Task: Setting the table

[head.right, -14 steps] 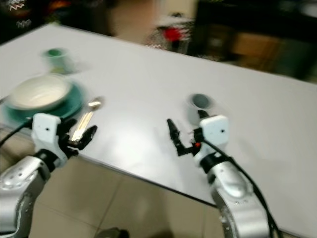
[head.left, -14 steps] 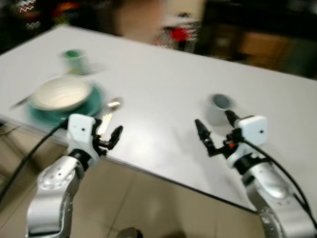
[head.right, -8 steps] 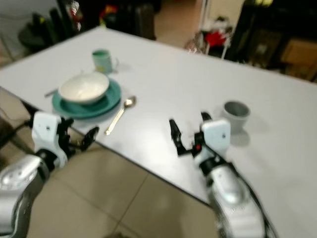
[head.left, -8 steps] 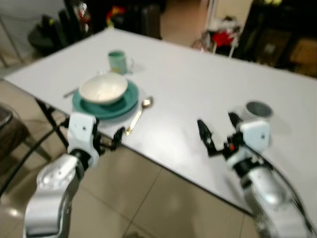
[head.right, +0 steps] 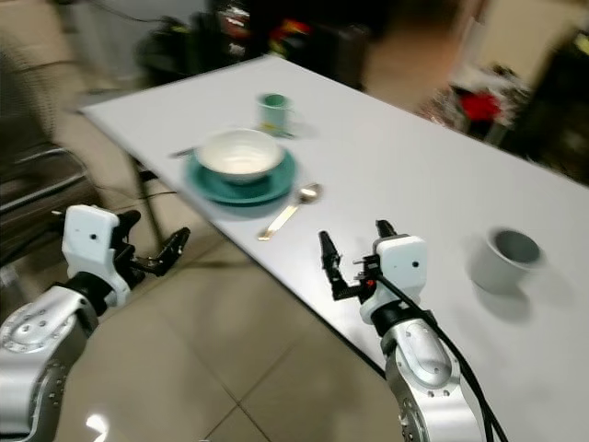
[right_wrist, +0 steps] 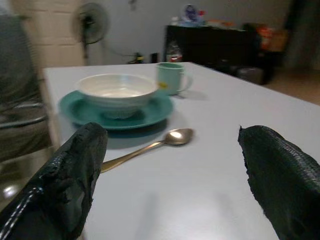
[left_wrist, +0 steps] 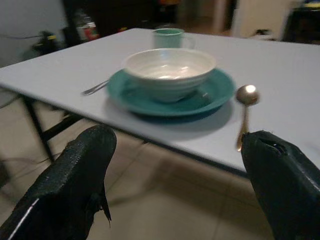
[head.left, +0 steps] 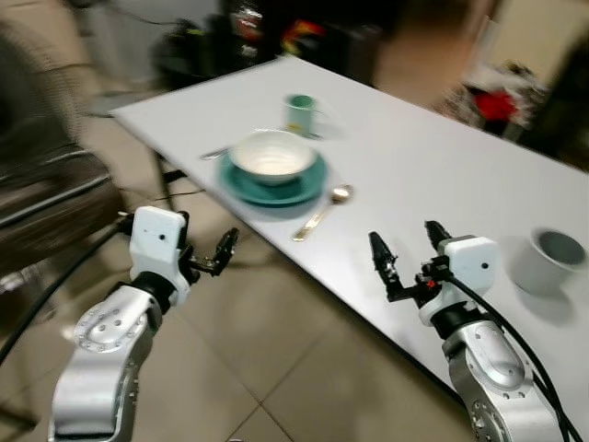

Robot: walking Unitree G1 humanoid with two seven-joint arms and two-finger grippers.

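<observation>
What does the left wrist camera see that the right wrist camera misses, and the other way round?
Left wrist camera: a thin metal utensil handle lying beside the plate, and the table leg underneath. Right wrist camera: a standing fan by the far wall. Both: the white bowl on the teal plate, the spoon beside it and the green mug behind.

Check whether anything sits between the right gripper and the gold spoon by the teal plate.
Nothing visible does. The right gripper is open over the table edge, and only bare white table lies between it and the spoon beside the teal plate.
</observation>
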